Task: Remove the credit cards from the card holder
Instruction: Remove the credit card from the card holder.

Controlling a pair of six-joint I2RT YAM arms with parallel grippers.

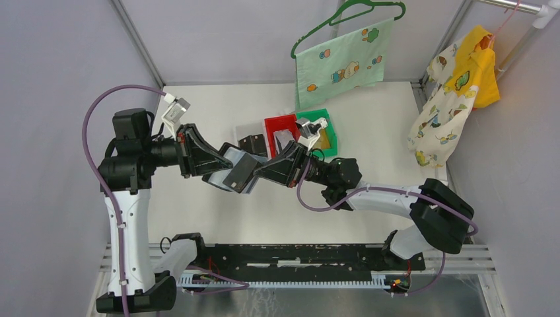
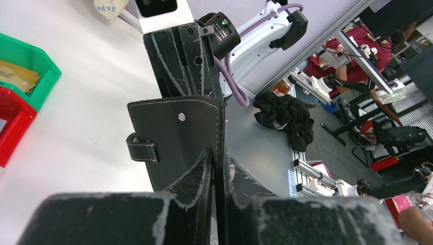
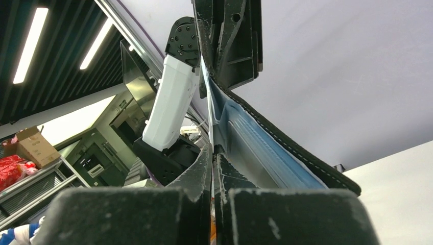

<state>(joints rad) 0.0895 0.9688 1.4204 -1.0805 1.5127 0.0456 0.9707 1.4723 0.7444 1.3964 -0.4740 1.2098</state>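
left fingers (image 2: pixel 193 179) pinch card holder (image 2: pixel 176 133), right fingers (image 3: pixel 198 173) closed.

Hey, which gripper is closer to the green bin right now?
Right. The right gripper is just near-left of the green bin; the left gripper is farther left, past the card holder held between them.

Above the white tabletop (image 1: pixel 198 218) the two arms meet in the middle, with the card holder (image 1: pixel 236 173) raised between them, black outside with grey-blue lining showing. The left gripper (image 1: pixel 216 162) clamps its left side and the right gripper (image 1: pixel 261 170) is closed at its right edge. Behind stand a clear bin (image 1: pixel 245 130), a red bin (image 1: pixel 280 127) and a green bin (image 1: pixel 328 132). A mint printed cloth (image 1: pixel 343 66) hangs on a green hanger (image 1: pixel 350 9).
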